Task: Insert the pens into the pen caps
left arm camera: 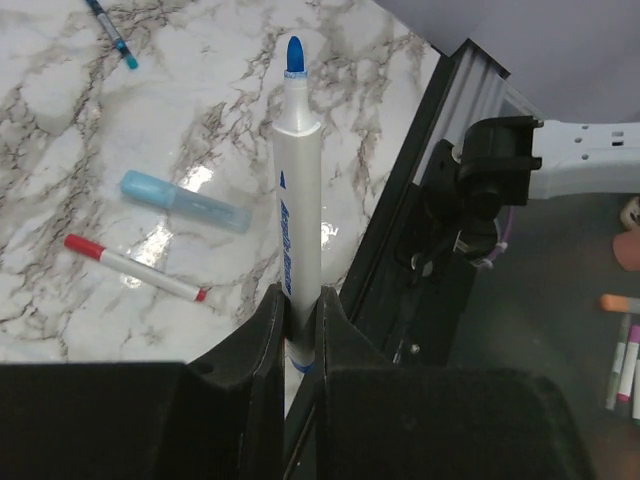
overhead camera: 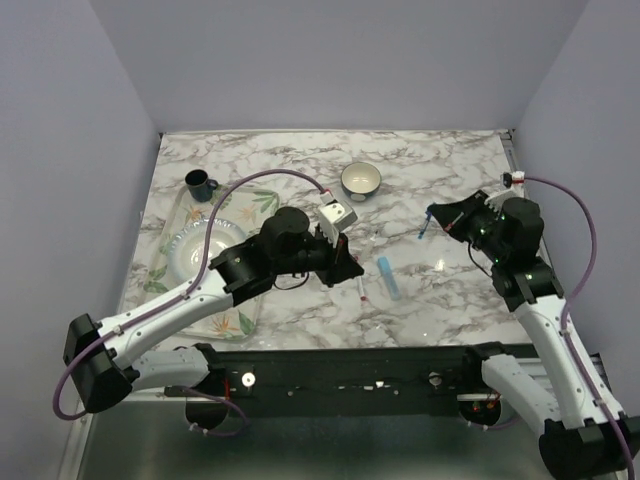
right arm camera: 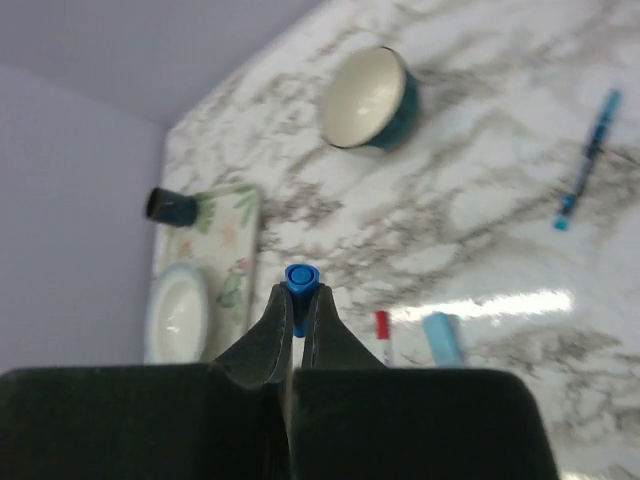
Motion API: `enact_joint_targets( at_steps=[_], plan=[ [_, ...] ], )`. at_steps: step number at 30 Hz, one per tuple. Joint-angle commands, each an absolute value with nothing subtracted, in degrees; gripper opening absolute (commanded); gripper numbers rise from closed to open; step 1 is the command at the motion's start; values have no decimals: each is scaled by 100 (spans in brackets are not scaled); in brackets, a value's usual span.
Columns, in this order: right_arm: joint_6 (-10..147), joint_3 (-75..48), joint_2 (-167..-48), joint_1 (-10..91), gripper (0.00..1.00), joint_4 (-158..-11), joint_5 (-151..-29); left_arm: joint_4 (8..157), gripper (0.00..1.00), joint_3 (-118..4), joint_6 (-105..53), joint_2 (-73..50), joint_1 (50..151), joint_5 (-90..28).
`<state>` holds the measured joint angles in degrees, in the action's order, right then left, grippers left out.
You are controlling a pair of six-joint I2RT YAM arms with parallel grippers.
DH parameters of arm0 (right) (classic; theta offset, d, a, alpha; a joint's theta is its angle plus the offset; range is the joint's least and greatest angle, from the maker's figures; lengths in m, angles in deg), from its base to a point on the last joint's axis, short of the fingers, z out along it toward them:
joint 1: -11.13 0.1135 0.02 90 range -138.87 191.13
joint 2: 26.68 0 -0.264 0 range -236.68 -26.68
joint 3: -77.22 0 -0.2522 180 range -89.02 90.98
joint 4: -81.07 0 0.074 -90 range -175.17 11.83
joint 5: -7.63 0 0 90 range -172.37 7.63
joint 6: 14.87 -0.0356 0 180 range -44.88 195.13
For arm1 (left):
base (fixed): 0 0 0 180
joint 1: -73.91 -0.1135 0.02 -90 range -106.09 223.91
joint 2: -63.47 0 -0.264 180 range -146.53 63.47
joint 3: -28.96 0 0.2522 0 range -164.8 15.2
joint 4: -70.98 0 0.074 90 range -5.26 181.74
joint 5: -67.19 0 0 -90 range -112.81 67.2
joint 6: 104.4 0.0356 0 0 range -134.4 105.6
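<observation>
My left gripper [left arm camera: 298, 300] is shut on a white pen with a bare blue tip [left arm camera: 297, 190], its tip pointing away from the jaws, above the table's middle. It shows in the top view [overhead camera: 345, 265] at the table's middle. My right gripper [right arm camera: 298, 292] is shut on a small blue pen cap [right arm camera: 300, 279], held above the table at the right [overhead camera: 440, 215]. On the table lie a white pen with red ends [left arm camera: 135, 268], a pale blue marker [left arm camera: 185, 200] and a dark blue pen [left arm camera: 110, 30]. The dark blue pen lies just below my right gripper [overhead camera: 426, 227].
A white-lined bowl [overhead camera: 361, 180] stands at the back middle. A floral tray [overhead camera: 245, 318] at the left holds a glass dish [overhead camera: 190, 250], with a dark mug [overhead camera: 199, 184] at its far end. The black frame rail [overhead camera: 350, 362] runs along the near edge.
</observation>
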<state>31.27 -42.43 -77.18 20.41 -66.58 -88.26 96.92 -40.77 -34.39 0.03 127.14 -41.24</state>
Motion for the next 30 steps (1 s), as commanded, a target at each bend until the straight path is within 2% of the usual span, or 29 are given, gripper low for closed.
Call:
enact_joint_targets(
  at_steps=[1,7,13,30],
  plan=[
    [3594,-4647,-6818,2036,1,-8459,-11003,9178,0,-4343,-3830,-288,12612,-4882],
    [2486,-5534,-6561,2071,1,-10622,-12182,8194,0,-3965,-4446,-561,12216,-5821],
    [2134,-5834,-6500,2247,1,-11503,-12359,7991,0,-3780,-4367,-456,12189,-6033],
    [2441,-5457,-7132,3135,1,-12007,-11893,7779,0,-3587,-4499,-227,12198,-6306]
  ],
)
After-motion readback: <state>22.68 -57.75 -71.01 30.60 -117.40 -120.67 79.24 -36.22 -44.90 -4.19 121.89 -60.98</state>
